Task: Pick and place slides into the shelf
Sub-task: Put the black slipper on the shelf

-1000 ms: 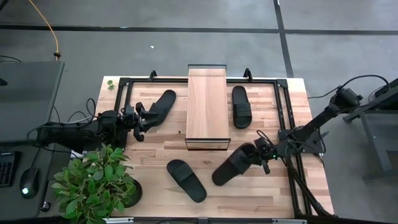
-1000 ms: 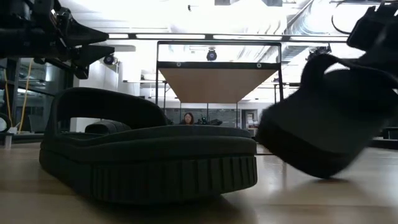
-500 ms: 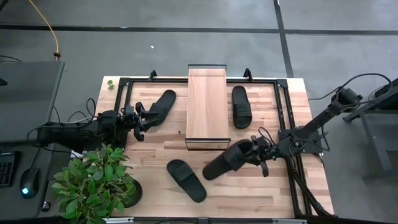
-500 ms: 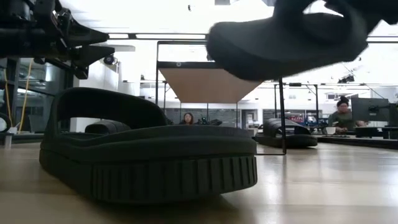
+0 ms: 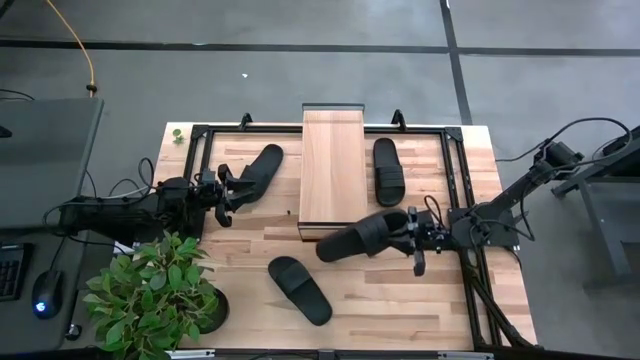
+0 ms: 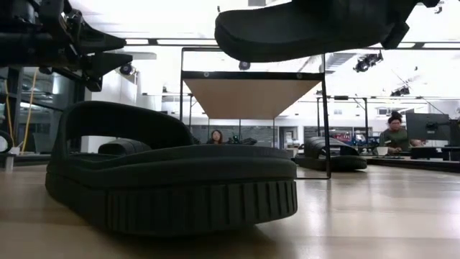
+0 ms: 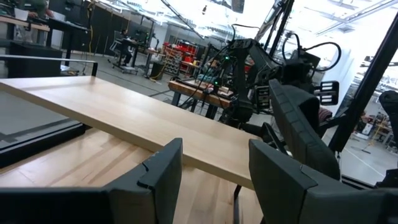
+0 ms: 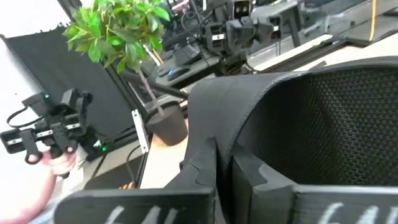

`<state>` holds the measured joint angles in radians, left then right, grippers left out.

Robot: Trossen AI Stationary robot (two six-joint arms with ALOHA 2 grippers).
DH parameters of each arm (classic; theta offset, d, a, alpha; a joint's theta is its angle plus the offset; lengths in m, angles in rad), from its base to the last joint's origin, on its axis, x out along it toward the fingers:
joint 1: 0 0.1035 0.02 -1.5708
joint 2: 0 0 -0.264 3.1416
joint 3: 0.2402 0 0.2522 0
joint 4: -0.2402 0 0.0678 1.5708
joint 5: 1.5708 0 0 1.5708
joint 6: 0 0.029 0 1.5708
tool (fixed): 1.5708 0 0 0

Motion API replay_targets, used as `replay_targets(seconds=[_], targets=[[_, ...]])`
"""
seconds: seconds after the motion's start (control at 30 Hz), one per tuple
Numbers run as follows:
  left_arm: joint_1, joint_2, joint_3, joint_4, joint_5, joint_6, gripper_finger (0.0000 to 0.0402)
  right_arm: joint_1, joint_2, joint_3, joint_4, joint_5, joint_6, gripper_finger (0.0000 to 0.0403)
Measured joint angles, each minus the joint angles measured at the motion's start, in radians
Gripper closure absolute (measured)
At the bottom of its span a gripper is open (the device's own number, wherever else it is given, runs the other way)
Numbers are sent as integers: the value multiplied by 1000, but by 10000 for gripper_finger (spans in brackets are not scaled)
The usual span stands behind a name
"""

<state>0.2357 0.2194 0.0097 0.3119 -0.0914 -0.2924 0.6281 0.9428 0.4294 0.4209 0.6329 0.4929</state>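
Above butcher-block table [image 5: 250, 250], right gripper [image 5: 409, 238] holds slide [image 5: 355, 238] aloft.

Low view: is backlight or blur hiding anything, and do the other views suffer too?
Low view: bright ceiling lights leave the carried slide a silhouette, and the near slide looms large. Right wrist view: the strap fills the right half of the picture. High view: evenly lit, shelf clear.

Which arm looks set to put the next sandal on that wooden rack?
The right one. Its gripper already holds a slide lifted at the shelf's near end, while the left gripper waits empty beside another slide.
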Motion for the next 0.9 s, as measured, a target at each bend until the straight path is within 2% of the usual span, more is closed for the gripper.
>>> replay_targets(seconds=[0.2,0.47,0.77,0.9], targets=[[0,0,0,0,0,0,234,0,2,0,103,5,-80,403],[0,0,0,0,-14,0,234,-20,103,2,382,17,-229,403],[0,0,0,-1,-14,0,234,-106,245,2,618,3,-185,403],[0,0,0,-1,-14,0,234,-151,248,2,639,-28,-153,403]])
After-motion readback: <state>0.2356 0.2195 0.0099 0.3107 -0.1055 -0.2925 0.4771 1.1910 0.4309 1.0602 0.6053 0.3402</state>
